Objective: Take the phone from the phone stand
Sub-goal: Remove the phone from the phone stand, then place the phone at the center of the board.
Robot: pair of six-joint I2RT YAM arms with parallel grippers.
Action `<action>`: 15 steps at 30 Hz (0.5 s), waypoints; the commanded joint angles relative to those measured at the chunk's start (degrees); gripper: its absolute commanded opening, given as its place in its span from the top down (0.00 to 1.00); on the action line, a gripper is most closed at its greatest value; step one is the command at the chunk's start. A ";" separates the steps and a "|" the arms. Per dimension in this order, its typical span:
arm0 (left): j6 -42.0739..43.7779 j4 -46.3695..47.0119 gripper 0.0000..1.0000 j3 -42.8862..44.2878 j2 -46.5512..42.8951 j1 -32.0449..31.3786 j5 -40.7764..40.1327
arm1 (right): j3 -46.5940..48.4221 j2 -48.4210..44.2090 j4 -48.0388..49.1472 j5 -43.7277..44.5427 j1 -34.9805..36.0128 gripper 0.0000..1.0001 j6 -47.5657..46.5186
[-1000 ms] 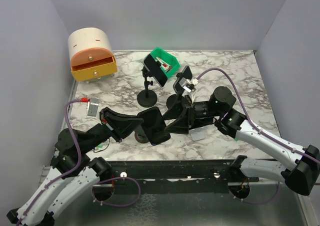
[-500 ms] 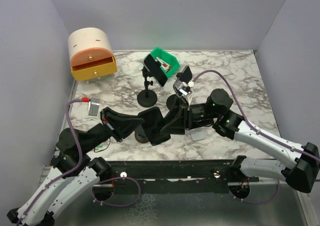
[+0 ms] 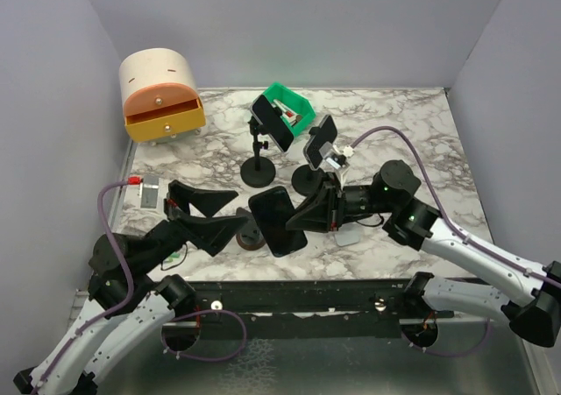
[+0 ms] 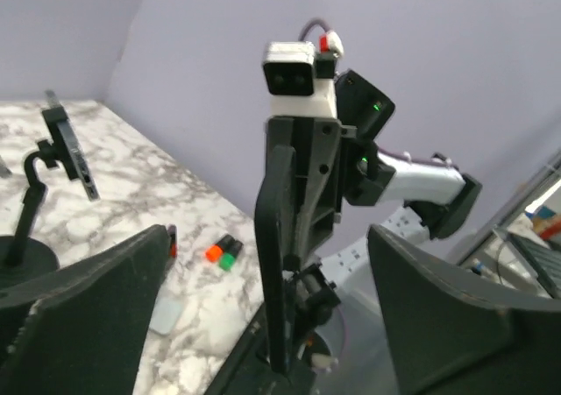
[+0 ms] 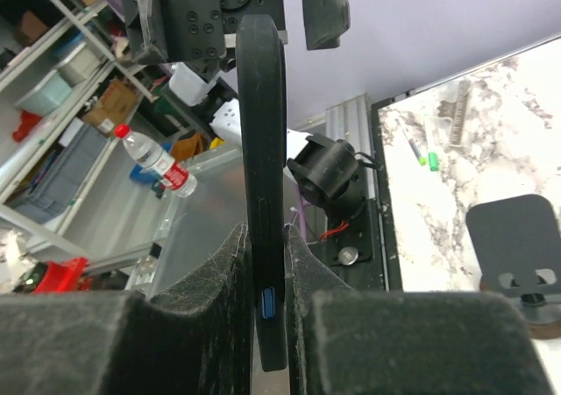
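Just below the middle of the overhead view, the phone (image 3: 276,222) is off the phone stand (image 5: 513,233), pinched across its thickness by the right gripper (image 3: 300,220), while the left gripper (image 3: 235,209) sits spread wide just left of it, apparently so one arm alone carries it.

Top external: high above and in front of the phone (image 3: 276,222), looking down, far off. Left wrist: close at its left, facing right. Right wrist: closer still, opposite side, facing left. Shared throughout: the phone.
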 commanded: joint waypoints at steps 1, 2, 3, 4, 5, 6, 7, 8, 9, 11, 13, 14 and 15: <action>0.77 -3.73 0.01 1.05 -2.50 -0.16 -7.28 | 0.18 -5.72 -4.84 6.21 0.28 0.99 -4.65; 1.03 -5.19 0.01 1.48 -2.85 -0.16 -9.04 | 0.60 -6.73 -6.90 7.58 0.29 0.99 -5.86; 1.37 -6.48 0.01 1.98 -3.13 -0.16 -10.73 | 1.22 -7.83 -9.23 9.53 0.25 0.99 -7.13; 1.93 -7.84 0.01 2.51 -3.44 -0.14 -12.52 | 2.05 -8.92 -12.31 11.92 0.29 0.99 -8.65; 2.61 -9.05 0.01 2.97 -3.74 -0.16 -14.46 | 3.12 -9.79 -15.63 15.61 0.26 0.99 -10.43; 3.48 -10.14 0.01 3.52 -4.07 -0.15 -16.19 | 4.26 -10.57 -20.53 20.25 0.27 0.99 -12.16; 4.67 -11.15 0.01 4.06 -4.44 -0.16 -18.34 | 5.53 -11.31 -24.84 25.83 0.27 0.99 -13.53; 6.24 -12.39 0.01 4.56 -4.71 -0.12 -20.08 | 6.25 -11.57 -28.44 32.30 0.29 0.99 -14.27; 7.78 -13.05 0.01 5.00 -4.98 -0.16 -21.90 | 6.79 -11.56 -32.01 37.59 0.30 0.99 -14.64; 10.87 -13.81 0.01 5.61 -5.02 -0.16 -25.70 | 7.08 -10.86 -37.51 45.53 0.30 0.99 -14.90; 14.05 -14.33 0.01 6.21 -4.31 -0.16 -28.63 | 5.84 -9.80 -40.27 45.88 0.30 0.99 -15.63; 15.27 -14.48 0.01 6.43 -3.83 -0.16 -29.27 | 4.84 -9.54 -40.94 43.52 0.30 0.99 -15.34; 16.57 -14.60 0.01 6.53 -3.37 -0.12 -29.58 | 3.13 -9.79 -40.66 41.63 0.29 0.99 -14.40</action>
